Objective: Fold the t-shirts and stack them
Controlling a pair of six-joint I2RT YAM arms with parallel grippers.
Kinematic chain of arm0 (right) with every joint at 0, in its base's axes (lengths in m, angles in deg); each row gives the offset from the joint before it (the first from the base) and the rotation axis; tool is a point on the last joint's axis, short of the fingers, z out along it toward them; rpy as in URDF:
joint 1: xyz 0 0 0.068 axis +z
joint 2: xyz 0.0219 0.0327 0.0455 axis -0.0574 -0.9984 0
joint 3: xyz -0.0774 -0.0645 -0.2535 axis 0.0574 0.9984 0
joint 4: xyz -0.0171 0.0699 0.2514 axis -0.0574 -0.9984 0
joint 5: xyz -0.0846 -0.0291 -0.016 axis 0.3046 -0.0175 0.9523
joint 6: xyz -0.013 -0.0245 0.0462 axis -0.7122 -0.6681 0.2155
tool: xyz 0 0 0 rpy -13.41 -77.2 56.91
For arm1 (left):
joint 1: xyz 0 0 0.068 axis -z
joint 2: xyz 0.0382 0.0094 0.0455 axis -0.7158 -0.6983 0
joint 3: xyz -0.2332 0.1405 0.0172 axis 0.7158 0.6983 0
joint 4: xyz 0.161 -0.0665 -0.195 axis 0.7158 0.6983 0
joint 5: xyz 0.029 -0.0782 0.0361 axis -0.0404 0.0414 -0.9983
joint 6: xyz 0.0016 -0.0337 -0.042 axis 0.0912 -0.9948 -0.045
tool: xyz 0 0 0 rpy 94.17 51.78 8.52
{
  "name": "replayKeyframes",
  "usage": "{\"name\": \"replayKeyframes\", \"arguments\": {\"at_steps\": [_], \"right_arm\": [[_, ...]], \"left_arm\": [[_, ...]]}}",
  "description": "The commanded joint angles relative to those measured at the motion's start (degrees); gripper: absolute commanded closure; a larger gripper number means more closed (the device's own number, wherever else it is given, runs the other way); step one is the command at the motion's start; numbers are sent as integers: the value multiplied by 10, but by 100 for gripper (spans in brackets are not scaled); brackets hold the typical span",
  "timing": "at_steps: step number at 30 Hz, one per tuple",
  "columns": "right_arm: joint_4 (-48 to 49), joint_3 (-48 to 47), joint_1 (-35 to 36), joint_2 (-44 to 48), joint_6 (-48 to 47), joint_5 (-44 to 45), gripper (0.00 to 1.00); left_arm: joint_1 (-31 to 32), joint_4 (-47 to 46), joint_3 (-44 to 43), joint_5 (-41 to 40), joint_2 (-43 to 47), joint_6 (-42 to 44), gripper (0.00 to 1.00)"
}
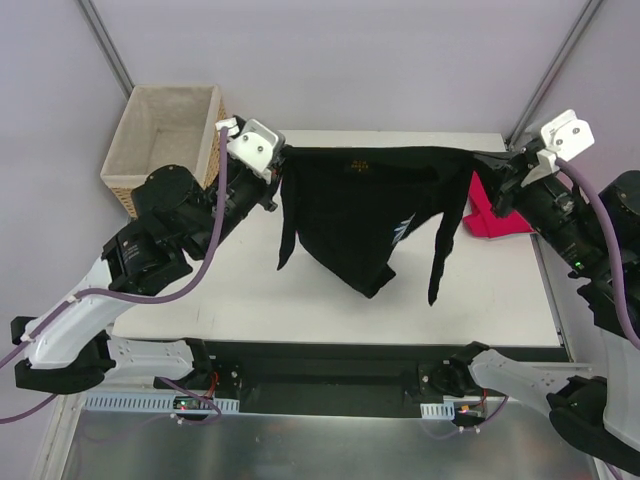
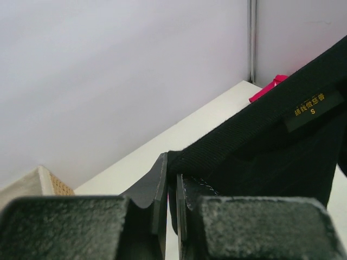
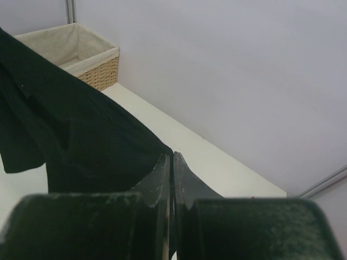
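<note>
The black t-shirt [image 1: 360, 205] hangs stretched in the air between both grippers, its lower part drooping to the white table [image 1: 250, 290]. A bit of blue-white print [image 1: 402, 229] shows on it. My left gripper [image 1: 278, 160] is shut on its left top corner; in the left wrist view the fabric [image 2: 260, 146] with a yellow size label [image 2: 309, 105] runs out of the left gripper [image 2: 172, 179]. My right gripper [image 1: 497, 165] is shut on the right top corner, where cloth [image 3: 76, 135] leaves the right gripper [image 3: 173, 168]. The pinkish-red t-shirt [image 1: 492, 216] lies folded at the table's right, also seen as a pink scrap [image 2: 268, 86].
A wicker basket [image 1: 165, 135] with pale lining stands at the back left corner, also visible as the basket [image 3: 81, 54] in the right wrist view. Pale walls and metal corner posts [image 1: 105, 45] enclose the table. The arms' bases sit along the near edge.
</note>
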Motion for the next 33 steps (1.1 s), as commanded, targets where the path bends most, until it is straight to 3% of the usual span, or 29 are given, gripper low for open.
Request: {"name": "replayKeyframes", "arguments": {"at_steps": [1,7,12,21,27,33], "right_arm": [[64,17,-11,49,-67,83,99],[66,-34,-11,29,-122,134,99],[18,-62,-10,29,-209,207,100],[-2,-118,-15,65,-205,192,100],[-18,-115,-38,83,-160,150,100],[-8,13,-38,116,-86,131,100]], "left_arm": [[-11,-15,-59,-91,38,71,100],[-2,-15,-113,-143,-1,137,100],[-2,-42,-123,-191,40,202,100],[-2,-42,-141,-236,80,241,100],[-2,-41,-147,-208,93,195,100],[-1,-22,-32,-221,105,124,100]]}}
